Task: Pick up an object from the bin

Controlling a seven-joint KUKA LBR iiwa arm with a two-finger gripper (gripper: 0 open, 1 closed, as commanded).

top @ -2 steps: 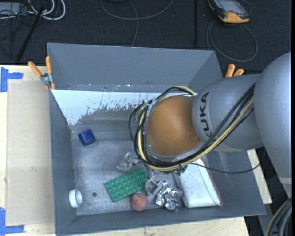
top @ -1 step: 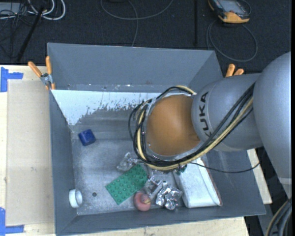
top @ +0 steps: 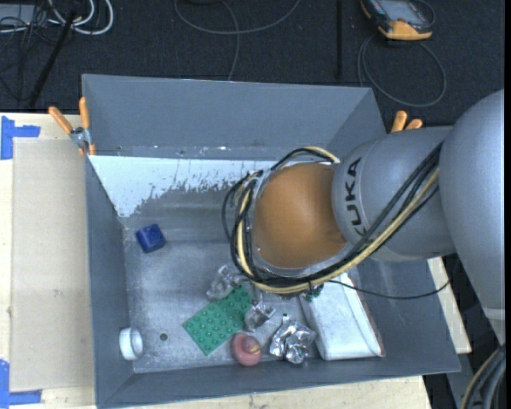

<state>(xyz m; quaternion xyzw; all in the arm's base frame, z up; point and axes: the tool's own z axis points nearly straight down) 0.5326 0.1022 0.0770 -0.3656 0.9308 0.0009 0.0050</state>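
The arm is reaching in from the right, and its orange wrist cover (top: 294, 220) is masking most of the gripper (top: 258, 311). Whether the gripper is open or closed cannot be told.

What appears to be the gripper's tip is showing at the right corner of the green studded plate (top: 215, 320). The plate is lying flat on the bin (top: 153, 143) floor, with its long axis running from lower left up toward the gripper. The bulk of the plate is therefore lying left of and below the gripper.

- Red ball (top: 247, 348): touching or just beside the plate's lower right edge.
- Crumpled foil (top: 291, 341): right of the plate, beyond the ball.
- Blue block (top: 150, 238): well apart, up and left of the plate.

A grasp is likely calling for the plate's thin edge.
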